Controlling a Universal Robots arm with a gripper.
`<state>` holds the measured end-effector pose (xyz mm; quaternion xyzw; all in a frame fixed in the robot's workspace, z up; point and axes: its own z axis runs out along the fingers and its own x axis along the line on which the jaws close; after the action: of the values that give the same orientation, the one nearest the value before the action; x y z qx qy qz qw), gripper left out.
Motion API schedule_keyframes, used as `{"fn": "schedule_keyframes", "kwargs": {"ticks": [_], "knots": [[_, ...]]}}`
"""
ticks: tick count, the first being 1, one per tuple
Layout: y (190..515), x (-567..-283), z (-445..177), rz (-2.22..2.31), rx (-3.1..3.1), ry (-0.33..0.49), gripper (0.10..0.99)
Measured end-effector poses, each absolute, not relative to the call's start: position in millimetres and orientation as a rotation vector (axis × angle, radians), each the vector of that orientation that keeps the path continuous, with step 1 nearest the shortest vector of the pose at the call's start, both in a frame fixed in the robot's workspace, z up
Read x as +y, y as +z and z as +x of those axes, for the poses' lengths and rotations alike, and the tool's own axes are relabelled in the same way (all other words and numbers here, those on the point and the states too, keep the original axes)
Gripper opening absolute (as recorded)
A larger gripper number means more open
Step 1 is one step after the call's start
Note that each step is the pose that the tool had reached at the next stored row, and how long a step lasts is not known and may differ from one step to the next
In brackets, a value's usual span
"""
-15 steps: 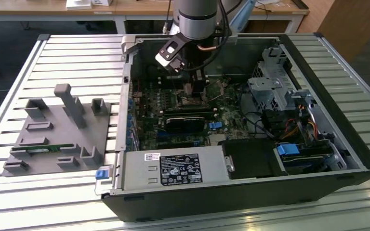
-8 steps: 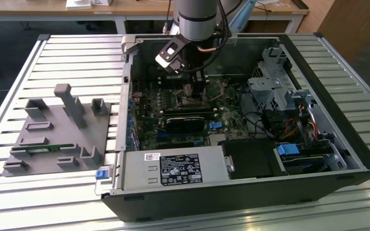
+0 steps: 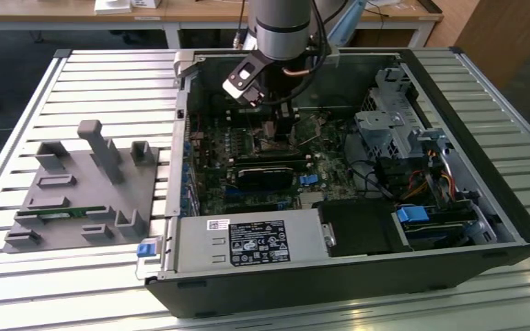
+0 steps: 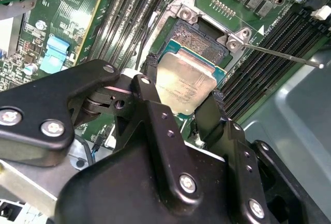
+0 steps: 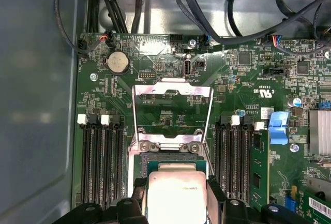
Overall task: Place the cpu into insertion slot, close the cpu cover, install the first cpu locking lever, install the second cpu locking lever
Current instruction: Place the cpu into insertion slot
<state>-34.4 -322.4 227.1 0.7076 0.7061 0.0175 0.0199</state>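
Your gripper [image 4: 182, 90] has its jaws clamped on the cpu [image 4: 186, 79], edge to edge, over the insertion slot [image 4: 199, 38]. The first wrist view adds the cpu cover [image 5: 173, 90], lying open beyond.

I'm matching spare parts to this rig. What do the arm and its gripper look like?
The arm is a silver-grey cylinder with a dark band; a black cable with a short copper-coloured section loops beside its wrist. The gripper is matte black, built of angular linkage plates fastened with silver screws, and ends in two narrow black fingers.
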Motion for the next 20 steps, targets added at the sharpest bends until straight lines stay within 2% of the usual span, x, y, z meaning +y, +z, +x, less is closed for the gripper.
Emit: {"fn": "schedule_keyframes", "kwargs": {"ticks": [20], "knots": [[218.4,-322.2,-34.4,2.197,2.192,0.050,0.541]]}}
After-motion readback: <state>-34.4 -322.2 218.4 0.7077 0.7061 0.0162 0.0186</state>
